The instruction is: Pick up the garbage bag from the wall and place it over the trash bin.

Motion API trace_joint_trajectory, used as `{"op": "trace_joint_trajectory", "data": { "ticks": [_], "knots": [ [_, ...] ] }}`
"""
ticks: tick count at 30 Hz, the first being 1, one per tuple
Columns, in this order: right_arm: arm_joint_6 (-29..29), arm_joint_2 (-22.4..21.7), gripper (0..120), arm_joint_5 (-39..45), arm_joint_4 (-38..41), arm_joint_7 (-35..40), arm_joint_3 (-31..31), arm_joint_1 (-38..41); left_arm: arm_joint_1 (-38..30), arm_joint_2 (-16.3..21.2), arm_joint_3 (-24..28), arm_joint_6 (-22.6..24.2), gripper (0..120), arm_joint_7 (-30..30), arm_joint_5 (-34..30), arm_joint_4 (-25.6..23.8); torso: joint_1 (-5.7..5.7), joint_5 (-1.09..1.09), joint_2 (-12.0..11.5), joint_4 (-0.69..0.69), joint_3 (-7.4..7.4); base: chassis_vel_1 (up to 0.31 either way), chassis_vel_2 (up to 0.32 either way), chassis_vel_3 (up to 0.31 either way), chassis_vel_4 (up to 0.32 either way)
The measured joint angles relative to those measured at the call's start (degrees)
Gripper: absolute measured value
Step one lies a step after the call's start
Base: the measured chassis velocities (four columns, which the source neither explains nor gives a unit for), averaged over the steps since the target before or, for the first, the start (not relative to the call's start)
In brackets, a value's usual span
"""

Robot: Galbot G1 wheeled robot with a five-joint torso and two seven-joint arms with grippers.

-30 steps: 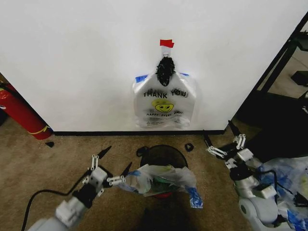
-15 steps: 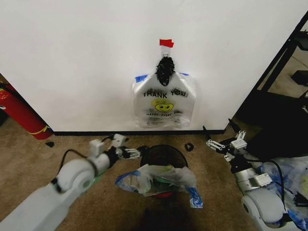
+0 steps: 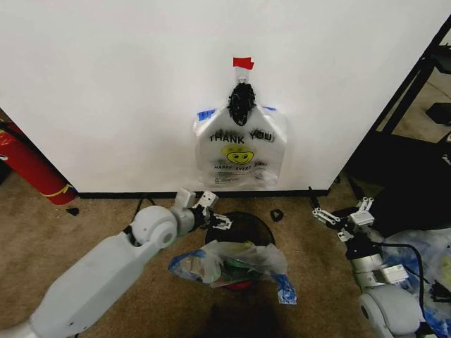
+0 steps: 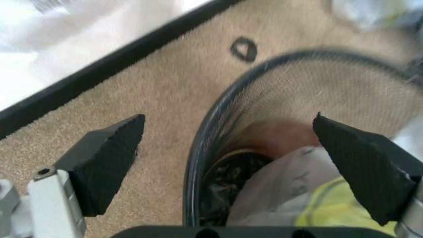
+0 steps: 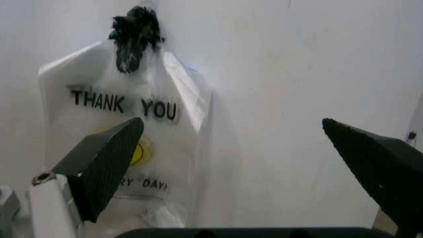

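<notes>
Carpet up front, and the garbage bag [image 3: 229, 262] lies crumpled over the near rim of the trash bin [image 3: 243, 224], partly inside. Left gripper [image 3: 211, 211] hovers at the bin's far-left rim, fingers spread and empty; its wrist view looks down into the mesh at a red base. Right gripper [image 3: 340, 213] waits open, right of the bin, its camera facing the bundle of bags [image 5: 132, 129] on the wall [image 3: 106, 84].
</notes>
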Motion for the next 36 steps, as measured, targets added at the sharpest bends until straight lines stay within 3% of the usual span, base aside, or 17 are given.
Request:
{"op": "trace_joint_trajectory", "data": {
  "ticks": [5, 10, 15, 17, 20, 25, 29, 36],
  "knots": [
    [0.2, 0.3, 100, -0.1, -0.1, -0.1, -0.2, 0.3, -2.6, -2.0, 6.1, -0.2, 100, -1.5, 2.7, 4.3, 0.00, -0.01, 0.0, 0.00, 0.00, 0.000, 0.000, 0.000, 0.000],
    [1.0, 0.7, 100, -0.4, -0.3, -0.3, -0.4, -0.1, -4.3, -3.0, 8.4, -0.5, 99, -1.8, 3.3, 6.2, -0.01, 0.00, 0.0, 0.00, 0.00, 0.000, 0.000, 0.000, 0.000],
    [2.1, 0.9, 100, -0.6, -0.5, -0.4, -0.4, -0.9, -5.4, -3.5, 9.2, -0.6, 80, -1.8, 3.3, 7.3, -0.01, 0.00, 0.0, 0.00, 0.00, 0.000, 0.000, 0.000, 0.000],
    [2.2, 0.9, 100, -0.6, -0.5, -0.4, -0.4, -0.9, -5.5, -3.5, 9.2, -0.6, 79, -1.9, 3.3, 7.3, -0.01, 0.00, 0.0, 0.00, 0.00, 0.000, 0.000, 0.000, 0.000],
    [2.6, 0.9, 100, -0.7, -0.5, -0.4, -0.4, -1.1, -5.5, -3.6, 9.2, -0.7, 61, -2.4, 3.2, 7.3, -0.01, 0.00, 0.0, 0.00, 0.00, 0.000, 0.000, 0.000, 0.000],
    [2.8, 0.9, 100, -0.9, -0.5, -0.4, -0.4, -1.1, -5.5, -4.0, 9.2, -0.7, 48, -6.6, 1.7, 7.3, -0.01, 0.00, 0.0, 0.00, -0.01, 0.000, 0.000, 0.000, 0.000],
    [3.2, 0.8, 100, -0.9, -0.5, -0.5, -0.5, -1.1, -4.9, -3.6, 8.2, -0.8, 28, -11.1, -1.9, 6.4, -0.01, -0.01, 0.0, 0.00, 0.00, 0.000, 0.000, 0.000, 0.000],
    [3.6, 0.7, 100, -1.0, -0.6, -0.7, -1.0, -0.9, -2.1, -2.5, 4.8, -0.8, 5, -16.8, -8.1, 3.6, -0.01, -0.01, 0.0, 0.00, 0.00, 0.000, 0.000, 0.000, 0.000]
  ]
}}
